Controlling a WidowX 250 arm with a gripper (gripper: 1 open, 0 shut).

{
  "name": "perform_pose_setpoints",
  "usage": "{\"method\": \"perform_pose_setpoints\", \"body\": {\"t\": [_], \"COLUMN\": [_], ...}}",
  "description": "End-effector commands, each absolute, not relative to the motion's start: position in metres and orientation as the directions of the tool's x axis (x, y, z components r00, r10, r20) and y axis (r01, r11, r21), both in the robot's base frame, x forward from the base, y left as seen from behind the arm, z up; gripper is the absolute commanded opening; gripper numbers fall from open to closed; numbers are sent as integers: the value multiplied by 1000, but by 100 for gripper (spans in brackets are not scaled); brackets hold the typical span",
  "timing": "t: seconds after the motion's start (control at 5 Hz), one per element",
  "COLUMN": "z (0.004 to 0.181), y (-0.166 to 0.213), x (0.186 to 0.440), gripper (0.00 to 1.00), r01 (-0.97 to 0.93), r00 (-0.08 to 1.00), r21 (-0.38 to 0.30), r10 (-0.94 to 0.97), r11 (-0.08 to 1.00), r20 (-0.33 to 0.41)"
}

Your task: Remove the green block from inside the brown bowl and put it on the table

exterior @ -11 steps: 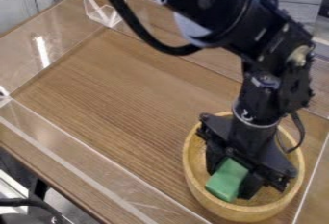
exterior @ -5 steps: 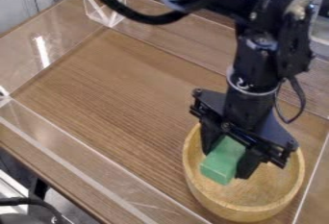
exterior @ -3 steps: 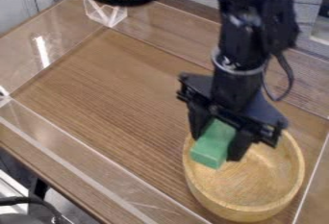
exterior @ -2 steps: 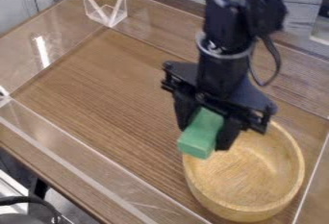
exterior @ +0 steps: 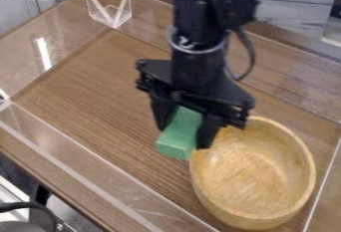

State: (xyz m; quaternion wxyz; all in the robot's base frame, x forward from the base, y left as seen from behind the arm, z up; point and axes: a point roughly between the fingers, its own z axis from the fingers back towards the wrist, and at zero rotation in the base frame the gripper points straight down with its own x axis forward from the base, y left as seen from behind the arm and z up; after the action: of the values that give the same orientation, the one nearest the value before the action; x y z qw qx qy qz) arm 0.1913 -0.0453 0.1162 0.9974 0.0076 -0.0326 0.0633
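Now the carry step is in hand: the gripper (exterior: 186, 128) points straight down with its jaws closed tight on the green block (exterior: 180, 136), which hangs tilted between the fingers, its lower end out past the left rim of the brown bowl (exterior: 253, 175). The block is clear of the bowl's hollow and appears to be held in the air above the table (exterior: 94, 82), not touching the wood, though how high it hangs is hard to read from this single view. The bowl sits at the near right, its inside bare, with only its grain showing. Open tabletop stretches to the left and far side, bounded by the low clear acrylic walls (exterior: 40, 52). By my judgement the removal is done and the placing is what remains. The next move calls for bringing the block a little further left so it clears the bowl's thick rim fully, lowering it until its underside meets the wood, and only then opening the jaws. Since the block is tilted in the grip, it may tip or slide on release if let go too high.
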Motion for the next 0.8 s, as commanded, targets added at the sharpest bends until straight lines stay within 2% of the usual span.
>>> {"method": "perform_pose_setpoints", "body": {"t": [0.0,0.6], "z": [123,114], "y": [-30,-23], "x": [190,180], "gripper": [0,0], "r01": [-147,-142], "r00": [984,984], "r21": [-1,-4], "r10": [146,142], "r11": [989,990], "r20": [105,106]}}
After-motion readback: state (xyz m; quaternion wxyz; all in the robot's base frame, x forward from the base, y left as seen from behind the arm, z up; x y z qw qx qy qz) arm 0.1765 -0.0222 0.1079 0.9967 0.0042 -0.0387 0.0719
